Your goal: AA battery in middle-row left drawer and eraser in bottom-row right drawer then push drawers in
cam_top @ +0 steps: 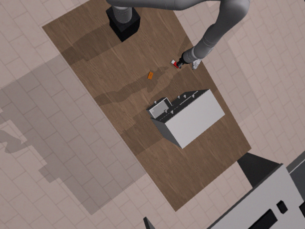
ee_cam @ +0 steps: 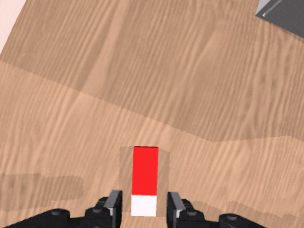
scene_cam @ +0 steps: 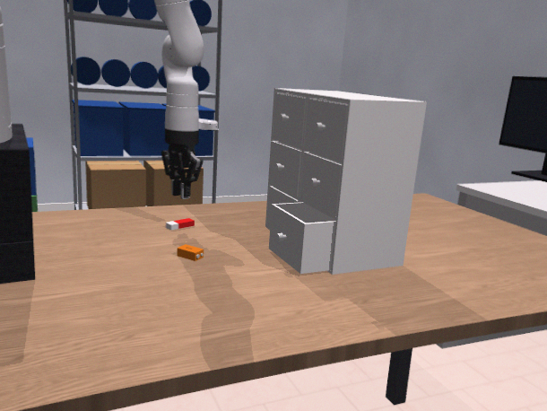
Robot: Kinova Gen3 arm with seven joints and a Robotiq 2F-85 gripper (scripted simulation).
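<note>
The eraser (cam_top: 176, 64) (scene_cam: 184, 222) (ee_cam: 145, 172) is left unstored near the worktop's (cam_top: 210, 170) (scene_cam: 112, 314) (ee_cam: 65, 110) far long edge, beneath the released, part-open pincer (cam_top: 179, 66) (scene_cam: 181, 194) (ee_cam: 144, 205). Its bottom-right drawer (cam_top: 159, 109) (scene_cam: 287, 247) is already pulled out; whether the AA battery is stored cannot be told.

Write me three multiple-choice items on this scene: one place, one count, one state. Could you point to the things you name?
1. Where is the red-and-white eraser (cam_top: 175, 64) (scene_cam: 180, 223) (ee_cam: 145, 172)?
A) On top of the chest
B) On the table
C) In an open drawer

2. How many drawers has the chest (cam_top: 195, 118) (scene_cam: 377, 184)?
A) Four
B) Eight
C) Six

3. How is the gripper (cam_top: 179, 67) (scene_cam: 182, 194) (ee_cam: 144, 205)?
A) Open and empty
B) Shut on the eraser
C) Shut on the orange block

1 B: the exterior view shows it lying on the wood.
2 C: three rows of two fronts, a knob on each.
3 A: its fingers stand apart above the table, nothing between them.
</note>
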